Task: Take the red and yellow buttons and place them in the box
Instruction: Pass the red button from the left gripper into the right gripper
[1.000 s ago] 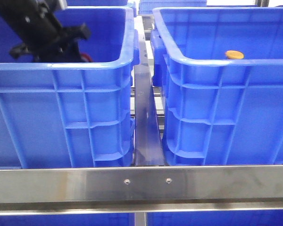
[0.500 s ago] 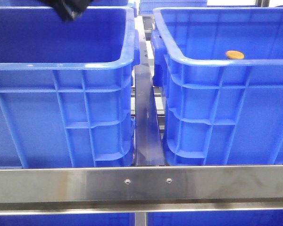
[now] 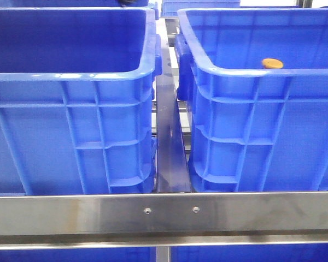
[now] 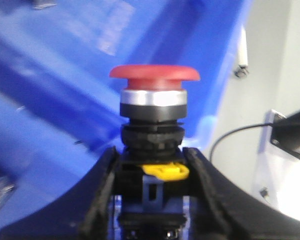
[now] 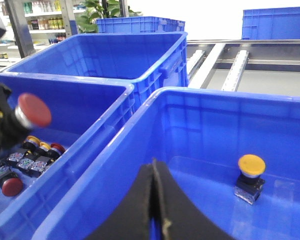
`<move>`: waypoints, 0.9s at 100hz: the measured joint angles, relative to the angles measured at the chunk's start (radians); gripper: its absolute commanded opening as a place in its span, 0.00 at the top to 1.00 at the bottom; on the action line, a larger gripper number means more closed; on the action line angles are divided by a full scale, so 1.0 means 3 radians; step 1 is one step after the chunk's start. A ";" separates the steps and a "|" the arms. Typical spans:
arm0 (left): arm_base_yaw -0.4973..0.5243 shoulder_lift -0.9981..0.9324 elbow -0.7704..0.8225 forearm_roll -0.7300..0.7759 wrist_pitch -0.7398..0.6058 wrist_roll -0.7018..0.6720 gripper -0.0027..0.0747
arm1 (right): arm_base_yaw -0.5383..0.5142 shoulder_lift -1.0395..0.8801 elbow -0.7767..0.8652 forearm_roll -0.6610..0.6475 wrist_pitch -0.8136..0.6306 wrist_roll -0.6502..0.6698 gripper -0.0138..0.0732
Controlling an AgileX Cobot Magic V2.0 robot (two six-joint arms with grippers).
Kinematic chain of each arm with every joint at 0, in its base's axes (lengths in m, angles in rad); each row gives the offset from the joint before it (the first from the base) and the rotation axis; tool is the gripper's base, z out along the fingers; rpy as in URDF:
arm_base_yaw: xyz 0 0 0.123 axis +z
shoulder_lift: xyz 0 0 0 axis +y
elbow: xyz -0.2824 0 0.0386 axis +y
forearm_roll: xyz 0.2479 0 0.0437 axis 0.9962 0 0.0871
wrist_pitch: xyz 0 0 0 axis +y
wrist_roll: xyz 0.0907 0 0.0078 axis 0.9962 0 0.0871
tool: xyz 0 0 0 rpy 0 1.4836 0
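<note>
Left wrist view shows my left gripper clenched on the red button, its cap standing up just beyond my fingertips. My right gripper is pressed closed and empty over the right crate, with the yellow button on the crate floor just past its tips.

Right wrist over two blue crates

The right gripper has its fingers pressed together above the near crate, where a yellow button stands upright. Over the neighbouring crate a blurred red button is held aloft; more buttons lie on its floor.
</note>
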 measured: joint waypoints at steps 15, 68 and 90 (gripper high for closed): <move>-0.0110 0.0000 0.0000 0.0000 0.0000 0.0007 0.99 | 0.0087 0.0006 -0.0052 0.0027 0.0000 0.0000 0.91; -0.0115 0.0000 0.0004 0.0005 -0.0006 0.0013 0.99 | 0.0249 0.0672 -0.0449 0.0014 0.0411 0.0799 0.10; -0.0115 0.0000 0.0004 0.0012 -0.0006 0.0013 0.99 | 0.0249 0.1060 -0.0749 -0.0092 0.0911 0.1567 0.10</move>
